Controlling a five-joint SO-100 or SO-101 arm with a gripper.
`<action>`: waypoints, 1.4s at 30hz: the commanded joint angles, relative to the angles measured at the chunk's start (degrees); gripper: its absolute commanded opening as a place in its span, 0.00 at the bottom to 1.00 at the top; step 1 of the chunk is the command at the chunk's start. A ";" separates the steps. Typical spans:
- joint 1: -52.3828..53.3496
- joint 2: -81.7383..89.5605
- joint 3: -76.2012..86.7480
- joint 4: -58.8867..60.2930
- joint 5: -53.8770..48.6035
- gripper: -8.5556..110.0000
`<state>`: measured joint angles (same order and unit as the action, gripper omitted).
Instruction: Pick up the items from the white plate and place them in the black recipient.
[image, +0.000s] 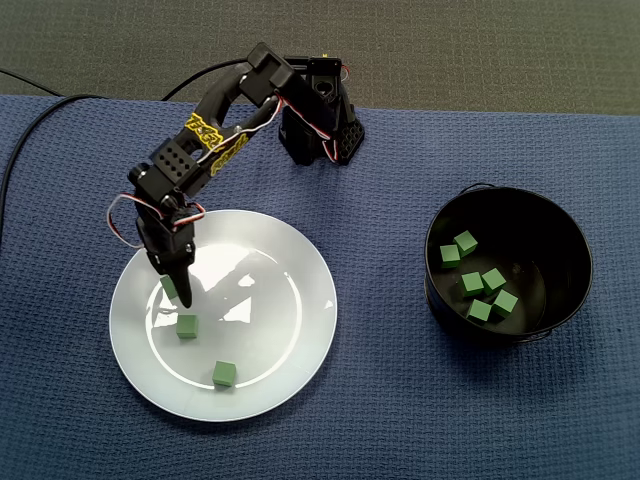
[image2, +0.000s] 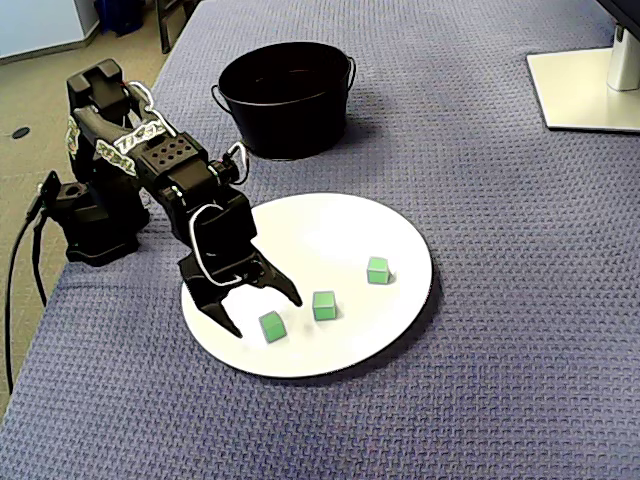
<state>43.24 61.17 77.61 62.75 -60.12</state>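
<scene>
The arm (image: 228, 125) rises from its base (image2: 95, 215), bends at a raised elbow, and slopes the forearm downward. The wrist (image2: 222, 235) is pitched down, so the gripper (image2: 266, 315) points at the surface below. The jaws stand wide apart in a V. From above, in a fixed view, the gripper (image: 176, 290) appears foreshortened, with its fingertips low.

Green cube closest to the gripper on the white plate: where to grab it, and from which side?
Take the nearest green cube by two opposite side faces, coming down from above. It sits flat on the white plate with upright, parallel sides, apart from the next cube, so both fingers should fit. The gripper is open at it, jaws wider than the cube.
</scene>
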 joint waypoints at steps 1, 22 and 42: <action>-1.05 3.60 1.14 -3.16 0.79 0.33; -1.23 4.83 4.92 -9.49 2.37 0.07; -65.48 52.73 -26.02 19.69 43.59 0.07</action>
<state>4.48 109.51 53.17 86.92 -16.08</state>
